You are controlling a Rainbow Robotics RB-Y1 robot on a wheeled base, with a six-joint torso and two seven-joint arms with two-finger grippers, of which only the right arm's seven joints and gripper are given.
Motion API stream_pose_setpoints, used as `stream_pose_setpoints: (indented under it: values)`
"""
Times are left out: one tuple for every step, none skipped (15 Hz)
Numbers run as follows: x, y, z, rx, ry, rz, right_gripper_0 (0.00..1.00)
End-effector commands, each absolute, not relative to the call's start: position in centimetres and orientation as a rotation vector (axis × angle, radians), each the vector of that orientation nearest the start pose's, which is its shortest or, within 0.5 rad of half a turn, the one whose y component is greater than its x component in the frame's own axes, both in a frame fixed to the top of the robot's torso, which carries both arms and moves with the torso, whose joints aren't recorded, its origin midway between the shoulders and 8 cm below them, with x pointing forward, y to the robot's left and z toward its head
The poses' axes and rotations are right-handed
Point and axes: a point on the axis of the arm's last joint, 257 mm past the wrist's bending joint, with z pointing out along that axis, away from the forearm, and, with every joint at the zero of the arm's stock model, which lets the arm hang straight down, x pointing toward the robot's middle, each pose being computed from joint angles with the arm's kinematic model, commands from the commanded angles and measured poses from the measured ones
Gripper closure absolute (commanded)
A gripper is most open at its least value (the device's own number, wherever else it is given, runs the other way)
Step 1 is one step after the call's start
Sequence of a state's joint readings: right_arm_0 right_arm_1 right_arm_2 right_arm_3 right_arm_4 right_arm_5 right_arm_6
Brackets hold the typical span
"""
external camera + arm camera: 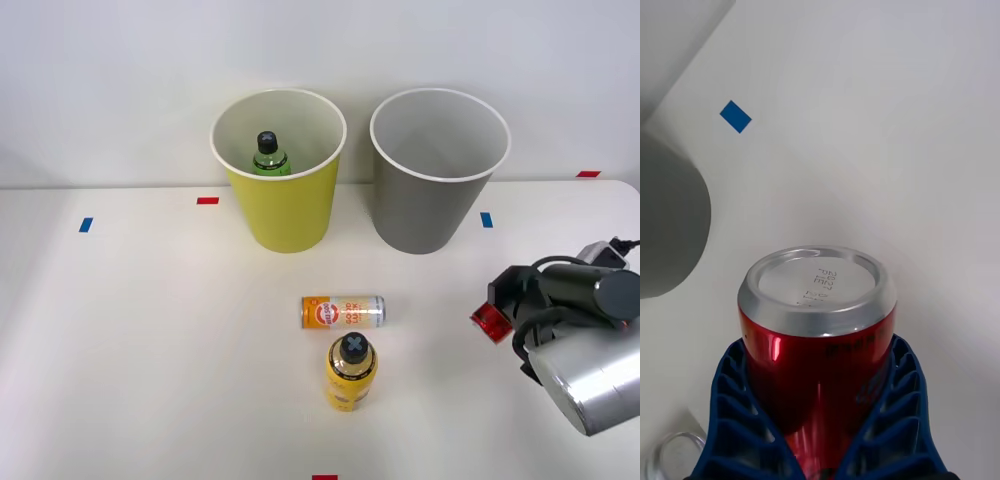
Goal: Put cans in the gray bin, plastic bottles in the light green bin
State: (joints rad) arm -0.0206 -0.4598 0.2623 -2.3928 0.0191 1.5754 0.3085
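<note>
Though clasped, red can point(818, 352), stamped end

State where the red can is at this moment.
The red can is clamped between the right gripper's blue fingers; in the front view it sits at the right, near the gray bin.
</note>
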Motion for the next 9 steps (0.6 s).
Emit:
stream_pose_setpoints:
  values:
    - [39.1, -26.6, -19.2, 0.721, 2.117, 0.086, 1.0]
    - [38.4, -26.9, -18.6, 0.669, 2.114, 0.059, 1.0]
    - [37.7, -27.2, -18.1, 0.622, 2.113, 0.027, 1.0]
    - [36.8, -27.7, -17.8, 0.574, 2.115, -0.011, 1.0]
    - [36.2, -28.4, -18.4, 0.542, 2.132, -0.056, 1.0]
    - [35.6, -29.3, -19.0, 0.501, 2.14, -0.107, 1.0]
    - [35.4, -29.9, -19.1, 0.46, 2.127, -0.138, 1.0]
    - [35.4, -30.2, -18.9, 0.417, 2.104, -0.152, 1.0]
    - [35.5, -30.2, -18.7, 0.381, 2.066, -0.144, 1.0]
